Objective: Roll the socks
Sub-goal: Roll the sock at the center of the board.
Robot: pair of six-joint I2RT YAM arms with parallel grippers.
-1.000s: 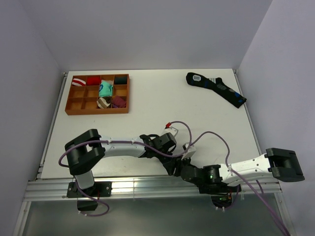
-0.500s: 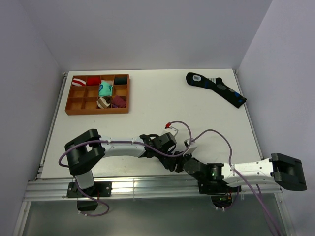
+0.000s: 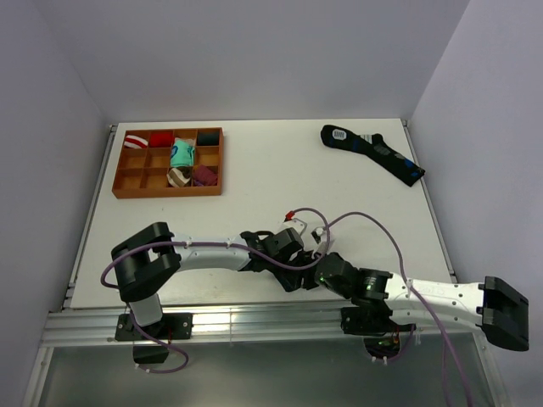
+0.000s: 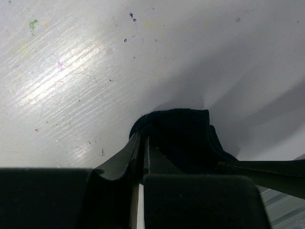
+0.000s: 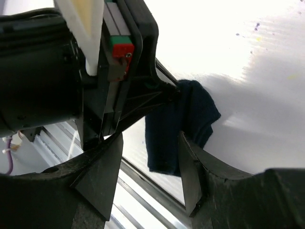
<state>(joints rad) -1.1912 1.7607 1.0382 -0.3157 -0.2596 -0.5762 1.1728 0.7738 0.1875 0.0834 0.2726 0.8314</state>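
The broad white bench (image 3: 254, 170) carries everything, and both black-and-white robot arms reach low over its near edge, the left arm (image 3: 204, 254) and the right arm (image 3: 441, 297) meeting just right of centre. At the far left sits an orange plastic tray (image 3: 167, 194) of square compartments, several holding colourful rolled sock bundles (image 3: 181, 154) and others bare. At the far right lies a long black sock (image 3: 373, 154) with blue patches and a white label, flat and well apart from the arms. The task's short, plain, dark navy fabric socks (image 4: 183, 136) are between the two wrists, close to the bench's near edge, bunched into a loose folded lump, not a tight roll. The left pincer (image 4: 142, 138) is closed, its fingertips pinching one edge of the socks. The right pincer (image 5: 150, 143) stands wide, one finger on either side of the hanging fabric, gripping nothing. By my judgement the rolling is barely under way: the fabric is gathered and held, but the turning over, the tucking and any setting down are all left to do.
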